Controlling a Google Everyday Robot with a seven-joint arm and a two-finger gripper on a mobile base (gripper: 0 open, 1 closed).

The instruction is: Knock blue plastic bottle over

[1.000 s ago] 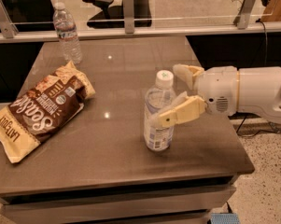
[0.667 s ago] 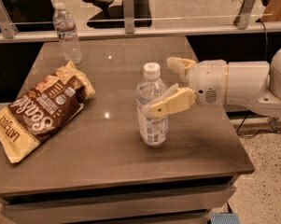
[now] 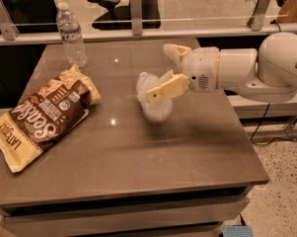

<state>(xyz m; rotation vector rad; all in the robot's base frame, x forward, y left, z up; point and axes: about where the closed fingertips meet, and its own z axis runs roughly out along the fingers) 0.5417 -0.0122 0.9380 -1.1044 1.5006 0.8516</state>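
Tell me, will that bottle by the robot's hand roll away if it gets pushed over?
The blue plastic bottle looks smeared and leaning against the open gripper, so it is probably light and tips easily. Its round body would likely roll on the glossy table. Being plastic, it should hardly break.

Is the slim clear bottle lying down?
No, the slim bottle stands upright at back left, far from the claw near the centre.

The white arm (image 3: 237,70) reaches in level from the right, its claw (image 3: 158,73) pointing left, fingers (image 3: 167,88) spread apart.
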